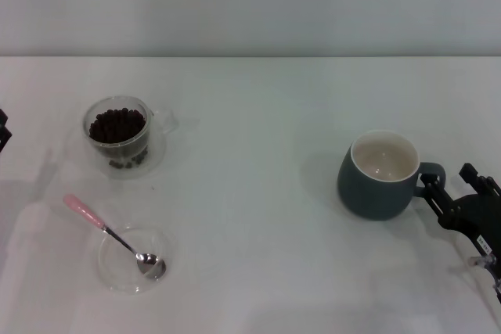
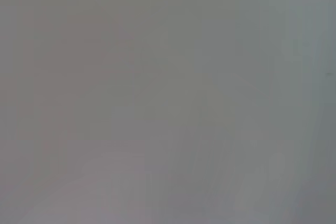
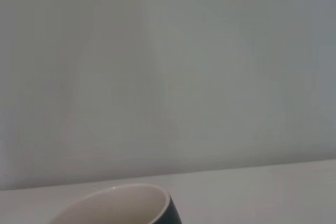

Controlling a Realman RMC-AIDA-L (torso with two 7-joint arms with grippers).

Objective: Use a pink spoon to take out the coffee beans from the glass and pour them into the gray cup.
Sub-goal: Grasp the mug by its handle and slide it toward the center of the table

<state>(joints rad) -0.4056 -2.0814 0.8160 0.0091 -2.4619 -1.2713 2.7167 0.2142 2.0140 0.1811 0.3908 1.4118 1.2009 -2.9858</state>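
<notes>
The table [image 1: 258, 193] is a broad white surface with the things spread wide, which looks meant to give each arm its own side: scooping on the left, receiving on the right. The right gripper [image 1: 438, 193] sits at the right edge, its black fingers reaching to the handle of the cup [image 1: 378, 177], probably to steady it or draw it nearer; whether they have closed on the handle or merely flank it I cannot tell. The cup stands upright, its cream inside showing no beans so far as can be seen, so no pouring seems done yet. In the right wrist view only a slice of its rim shows against a blank wall. The glass [image 1: 119, 134] stands at the far left, upright, handle toward the middle, well apart from the cup. A shallow clear dish [image 1: 112, 271] lies nearer the robot, serving as a rest for the spoon [image 1: 109, 232], whose bowl lies in the dish while the pink handle juts out over the rim, easy to pick up. The beans [image 1: 117, 124] fill the glass nearly to the top. Of the left gripper [image 1: 4, 132] only a dark sliver shows at the left edge, near the glass; its fingers are out of sight, and the left wrist view is blank grey.
</notes>
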